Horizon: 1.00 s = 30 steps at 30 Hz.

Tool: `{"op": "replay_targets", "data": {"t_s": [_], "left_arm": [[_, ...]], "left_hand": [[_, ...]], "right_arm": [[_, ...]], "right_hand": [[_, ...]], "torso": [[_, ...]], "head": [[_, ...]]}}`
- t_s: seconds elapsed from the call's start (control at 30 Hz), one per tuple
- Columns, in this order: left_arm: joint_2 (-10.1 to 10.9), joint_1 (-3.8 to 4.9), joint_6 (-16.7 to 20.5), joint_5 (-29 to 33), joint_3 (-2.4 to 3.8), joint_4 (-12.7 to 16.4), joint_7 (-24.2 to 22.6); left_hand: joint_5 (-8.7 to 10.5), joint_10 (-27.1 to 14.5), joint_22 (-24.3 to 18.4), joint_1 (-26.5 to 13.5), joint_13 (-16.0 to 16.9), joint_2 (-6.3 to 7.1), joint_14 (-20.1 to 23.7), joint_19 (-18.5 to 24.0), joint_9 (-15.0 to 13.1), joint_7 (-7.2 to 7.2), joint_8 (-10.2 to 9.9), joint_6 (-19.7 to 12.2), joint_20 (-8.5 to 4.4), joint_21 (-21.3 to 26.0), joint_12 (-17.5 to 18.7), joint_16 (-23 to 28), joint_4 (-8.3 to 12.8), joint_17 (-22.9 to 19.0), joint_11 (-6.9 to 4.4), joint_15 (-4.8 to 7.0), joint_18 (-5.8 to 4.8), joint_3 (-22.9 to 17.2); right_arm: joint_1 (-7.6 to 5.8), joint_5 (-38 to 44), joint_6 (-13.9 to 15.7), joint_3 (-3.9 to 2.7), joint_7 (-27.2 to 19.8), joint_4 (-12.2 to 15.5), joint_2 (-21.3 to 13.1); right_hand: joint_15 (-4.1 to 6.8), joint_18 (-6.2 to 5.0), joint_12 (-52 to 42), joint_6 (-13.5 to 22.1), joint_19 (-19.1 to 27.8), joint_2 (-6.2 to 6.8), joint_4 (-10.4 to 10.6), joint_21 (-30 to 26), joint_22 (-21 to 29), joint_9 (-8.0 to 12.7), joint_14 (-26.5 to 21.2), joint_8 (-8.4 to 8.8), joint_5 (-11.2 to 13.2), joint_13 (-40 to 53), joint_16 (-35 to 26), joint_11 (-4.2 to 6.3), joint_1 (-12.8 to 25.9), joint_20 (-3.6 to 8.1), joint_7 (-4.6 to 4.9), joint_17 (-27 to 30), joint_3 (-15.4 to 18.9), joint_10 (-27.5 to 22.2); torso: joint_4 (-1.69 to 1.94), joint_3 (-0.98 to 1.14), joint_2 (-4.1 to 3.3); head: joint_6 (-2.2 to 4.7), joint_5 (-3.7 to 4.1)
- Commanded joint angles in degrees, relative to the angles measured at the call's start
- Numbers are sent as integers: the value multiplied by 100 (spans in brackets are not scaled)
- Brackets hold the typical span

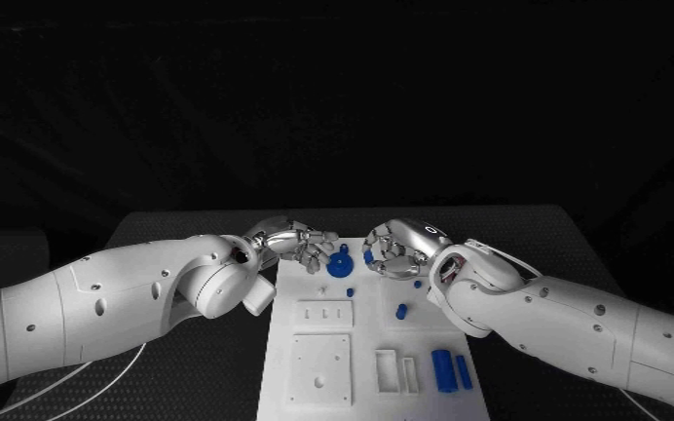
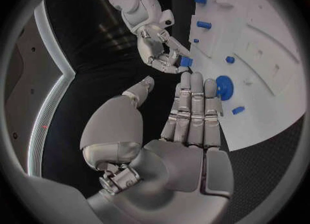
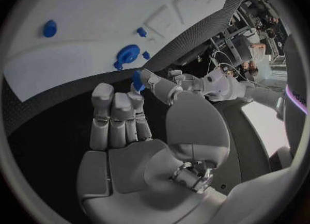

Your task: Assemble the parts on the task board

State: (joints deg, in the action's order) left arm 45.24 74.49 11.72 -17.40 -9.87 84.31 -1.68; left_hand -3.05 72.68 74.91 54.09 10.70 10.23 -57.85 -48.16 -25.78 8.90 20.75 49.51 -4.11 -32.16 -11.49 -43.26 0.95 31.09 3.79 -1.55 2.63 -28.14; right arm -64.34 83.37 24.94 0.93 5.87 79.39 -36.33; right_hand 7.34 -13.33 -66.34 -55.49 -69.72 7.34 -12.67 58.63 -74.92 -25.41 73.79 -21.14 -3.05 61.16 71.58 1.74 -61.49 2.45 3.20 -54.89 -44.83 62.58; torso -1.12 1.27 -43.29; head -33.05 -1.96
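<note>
Left hand [image 1: 288,243] at the far left corner of the white board [image 1: 368,382], fingers bent and part closed, holding nothing. Round blue disc [image 1: 340,266] on the board just beside those fingertips. Right hand [image 1: 397,247] over the far edge, pinching a small blue piece [image 2: 186,61] between thumb and fingertip. Blue cylinders [image 1: 450,370] near the front right.

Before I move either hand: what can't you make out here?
- Head view: fingers of the right hand hide part of what it holds.
- Head view: task board near end cut by the picture edge.
- Left wrist view: left hand covers part of the round blue part.
</note>
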Motion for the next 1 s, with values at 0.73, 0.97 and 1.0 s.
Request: {"op": "replay_targets", "data": {"t_s": [0.73, 0.97, 1.0], "left_arm": [[-133, 2, -309, -627, -2, 150, 903], [-136, 2, -286, -628, -2, 140, 905], [-134, 2, -283, -628, -2, 140, 905]], "left_hand": [[24, 38, 124, -75, 89, 29, 14, 2, 11, -19, -23, 35, -29, -94, -11, -108, -265, 27, -10, 33, 86, -20], [24, 33, 123, -77, 96, 25, 20, 7, 15, -19, -29, 31, -31, -99, -8, -113, -286, 27, -9, 34, 87, -20], [23, 32, 123, -77, 96, 25, 21, 8, 15, -19, -30, 31, -31, -100, -8, -113, -286, 26, -9, 34, 87, -20]], "right_arm": [[1, 675, 28, -3, 581, 333, 294], [1, 675, -13, -3, 566, 405, 297], [1, 675, -16, -3, 567, 412, 298]], "right_hand": [[30, -167, 19, -453, -45, 23, -12, 9, -50, -71, 59, -109, 19, -21, 4, -13, 71, 22, 152, 4, -130, 70], [30, -167, 21, -456, -49, 30, -14, 7, -48, -69, 63, -108, 19, -23, 2, -12, 71, 21, 152, 6, -144, 74], [30, -167, 21, -456, -49, 30, -14, 7, -48, -69, 63, -107, 19, -23, 2, -12, 71, 21, 152, 6, -145, 74]], "torso": [[12, -3, -5], [8, -1, -4], [6, -3, -4]], "head": [[0, -37], [2, -44], [0, -50]]}}
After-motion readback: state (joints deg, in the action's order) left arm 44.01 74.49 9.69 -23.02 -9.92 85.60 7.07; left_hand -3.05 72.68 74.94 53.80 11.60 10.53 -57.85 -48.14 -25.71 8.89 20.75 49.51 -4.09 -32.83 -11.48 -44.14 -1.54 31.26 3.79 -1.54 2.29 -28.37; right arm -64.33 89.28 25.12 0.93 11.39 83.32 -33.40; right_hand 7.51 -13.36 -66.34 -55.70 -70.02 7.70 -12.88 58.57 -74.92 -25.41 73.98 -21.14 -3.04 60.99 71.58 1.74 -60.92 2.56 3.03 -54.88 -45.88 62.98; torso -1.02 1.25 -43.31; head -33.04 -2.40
